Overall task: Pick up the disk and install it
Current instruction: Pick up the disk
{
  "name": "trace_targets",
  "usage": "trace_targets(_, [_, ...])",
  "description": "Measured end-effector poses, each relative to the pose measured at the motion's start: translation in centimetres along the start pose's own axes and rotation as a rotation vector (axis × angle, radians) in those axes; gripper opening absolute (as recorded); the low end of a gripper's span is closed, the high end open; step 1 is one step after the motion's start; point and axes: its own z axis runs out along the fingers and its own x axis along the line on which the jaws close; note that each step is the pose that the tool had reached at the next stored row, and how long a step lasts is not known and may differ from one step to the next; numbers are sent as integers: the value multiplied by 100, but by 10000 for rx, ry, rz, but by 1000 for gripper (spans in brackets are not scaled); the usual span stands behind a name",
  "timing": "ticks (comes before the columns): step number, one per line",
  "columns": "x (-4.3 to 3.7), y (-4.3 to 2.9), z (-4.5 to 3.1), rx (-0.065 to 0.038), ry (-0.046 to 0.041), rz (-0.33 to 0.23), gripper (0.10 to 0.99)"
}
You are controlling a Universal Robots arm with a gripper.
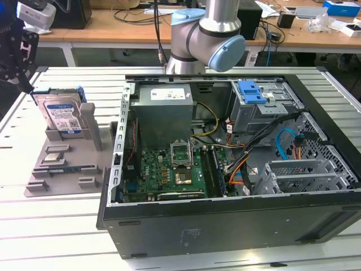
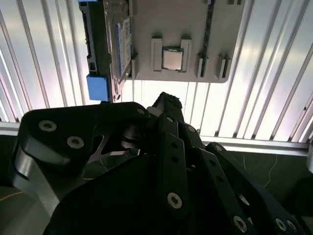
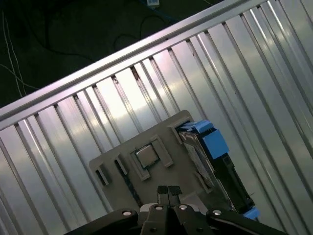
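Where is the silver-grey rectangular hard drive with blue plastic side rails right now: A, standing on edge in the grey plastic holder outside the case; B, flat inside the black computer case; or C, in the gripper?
A: the disk stands on edge in the grey holder, outside the case.

Grey-and-blue arm joint [image 1: 197,34] stands upright — the black gripper [image 3: 168,190] points down, jaws pressed together, holding nothing.
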Motion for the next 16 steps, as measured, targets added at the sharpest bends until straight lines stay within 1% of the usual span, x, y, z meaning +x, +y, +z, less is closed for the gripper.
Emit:
trace_targets(7, [0, 0, 0, -28, 52, -1232, 106])
trace_targets(8, [0, 0, 0, -36, 67, -1580, 106])
trace_targets(9, [0, 0, 0, -41, 76, -1808, 106])
trace_targets(15, [0, 0, 0, -59, 109, -2599, 106])
trace_targets(16, [0, 0, 0, -64, 117, -2807, 106])
